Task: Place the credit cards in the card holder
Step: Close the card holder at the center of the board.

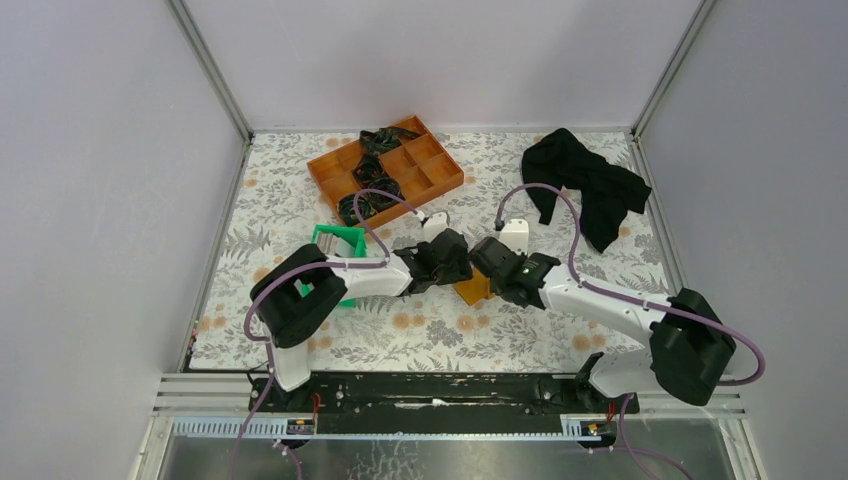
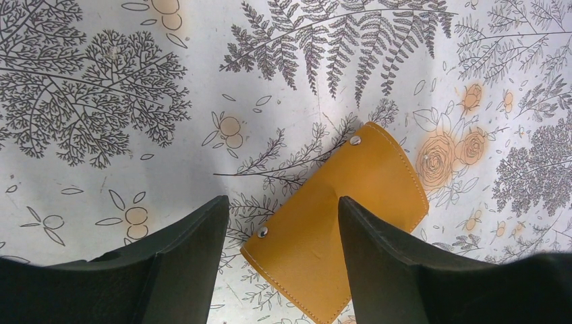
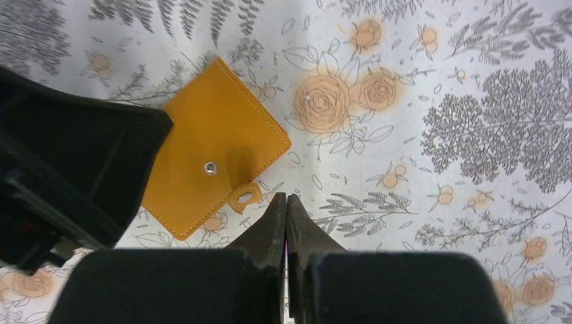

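The card holder (image 1: 474, 288) is a small orange wallet lying flat on the floral mat between my two arms. In the left wrist view, the card holder (image 2: 378, 169) lies partly under my left gripper (image 2: 282, 199), which hovers above it open, holding nothing. In the right wrist view, the card holder (image 3: 209, 135) is folded, with its snap tab (image 3: 243, 196) loose. My right gripper (image 3: 286, 197) is shut and empty, its tips just right of that tab. In the top view, the left gripper (image 1: 452, 272) and right gripper (image 1: 490, 275) nearly meet. The credit cards are in the green bin.
A large orange compartment tray (image 1: 437, 175) with dark items sits at the back centre. A green plastic bin (image 1: 340, 250) stands beside the left arm. A black cloth (image 1: 590, 185) lies at the back right. Metal frame posts and grey walls bound the mat.
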